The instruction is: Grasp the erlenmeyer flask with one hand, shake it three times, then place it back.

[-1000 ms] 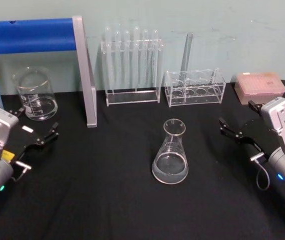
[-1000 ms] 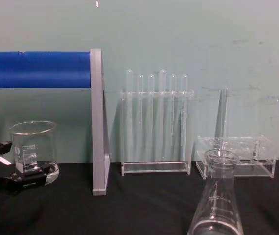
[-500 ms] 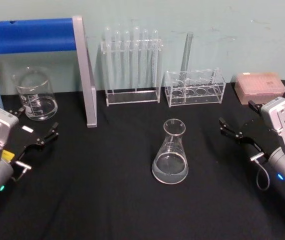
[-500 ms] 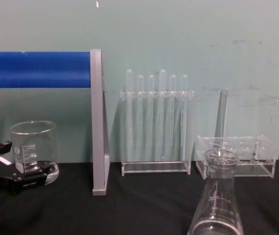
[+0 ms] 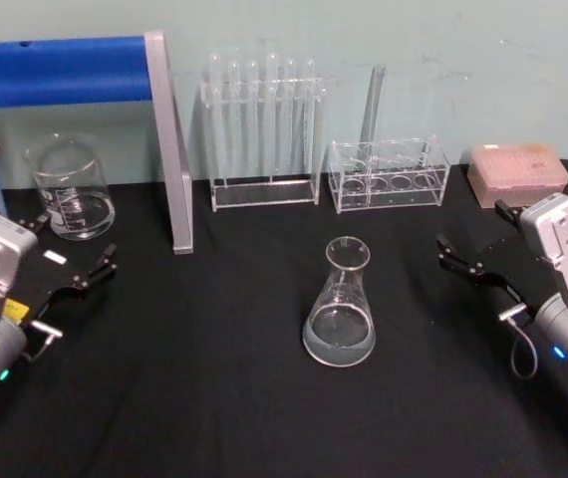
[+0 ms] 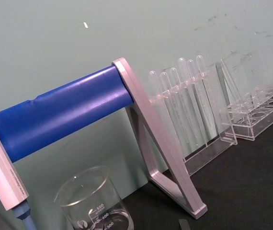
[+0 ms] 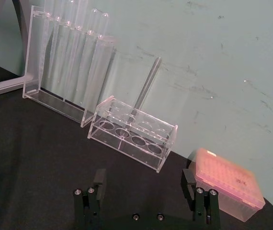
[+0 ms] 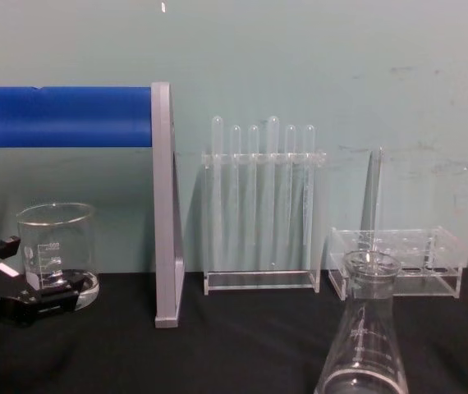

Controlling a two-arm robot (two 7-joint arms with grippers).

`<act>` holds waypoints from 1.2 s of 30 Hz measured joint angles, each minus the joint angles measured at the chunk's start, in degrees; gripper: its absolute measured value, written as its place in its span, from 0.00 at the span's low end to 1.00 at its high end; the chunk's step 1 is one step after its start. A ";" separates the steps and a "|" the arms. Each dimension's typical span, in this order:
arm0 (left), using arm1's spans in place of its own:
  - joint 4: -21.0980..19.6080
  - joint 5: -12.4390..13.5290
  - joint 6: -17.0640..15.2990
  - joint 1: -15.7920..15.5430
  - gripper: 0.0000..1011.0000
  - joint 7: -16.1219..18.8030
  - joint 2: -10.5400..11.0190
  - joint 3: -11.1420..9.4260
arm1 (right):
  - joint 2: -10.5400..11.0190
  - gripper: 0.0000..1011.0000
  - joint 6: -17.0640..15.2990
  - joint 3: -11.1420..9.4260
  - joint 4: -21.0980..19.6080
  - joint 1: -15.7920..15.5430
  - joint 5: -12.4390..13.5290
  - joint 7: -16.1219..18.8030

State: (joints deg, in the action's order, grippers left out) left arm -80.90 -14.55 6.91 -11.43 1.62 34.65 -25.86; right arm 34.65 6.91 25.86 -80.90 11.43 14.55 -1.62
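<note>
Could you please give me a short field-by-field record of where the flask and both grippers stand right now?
flask: erlenmeyer flask upright in the middle of the black table, nothing touching it
left arm: left gripper open, low beside the glass beaker, apart from the flask
right arm: right gripper open, to the flask's right, near the pink tip box
backdrop: test tube rack by the wall
stage: grasp not yet begun
</note>
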 joint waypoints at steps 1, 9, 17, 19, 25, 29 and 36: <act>0.00 0.00 0.00 0.00 0.99 0.00 0.00 0.00 | 0.00 0.99 0.00 0.00 0.00 0.00 0.00 0.00; 0.00 0.00 0.00 0.00 0.99 0.00 0.00 0.00 | 0.17 0.99 -0.07 -1.06 -0.90 -0.70 0.22 1.77; 0.00 0.00 0.00 0.00 0.99 0.00 0.00 0.00 | 1.41 0.99 -1.04 -3.46 -4.83 -3.80 3.25 5.16; 0.00 0.00 0.00 0.00 0.99 0.00 0.00 0.00 | 2.03 0.99 -1.52 -4.26 -6.62 -5.31 4.85 6.69; 0.00 0.00 0.00 0.00 0.99 0.00 0.00 0.00 | 3.55 0.99 -2.68 -6.24 -11.56 -9.64 8.96 10.38; 0.00 0.00 0.00 0.00 0.99 0.00 0.00 0.00 | 3.98 0.99 -3.25 -7.02 -13.97 -11.86 10.84 12.20; 0.00 0.00 0.00 0.00 0.99 0.00 0.00 0.00 | 3.94 0.99 -4.45 -7.74 -17.07 -14.39 12.81 14.87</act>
State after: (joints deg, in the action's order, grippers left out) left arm -80.90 -14.55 6.91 -11.43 1.62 34.64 -25.86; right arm 38.58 2.45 18.12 -97.97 -2.97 27.36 13.25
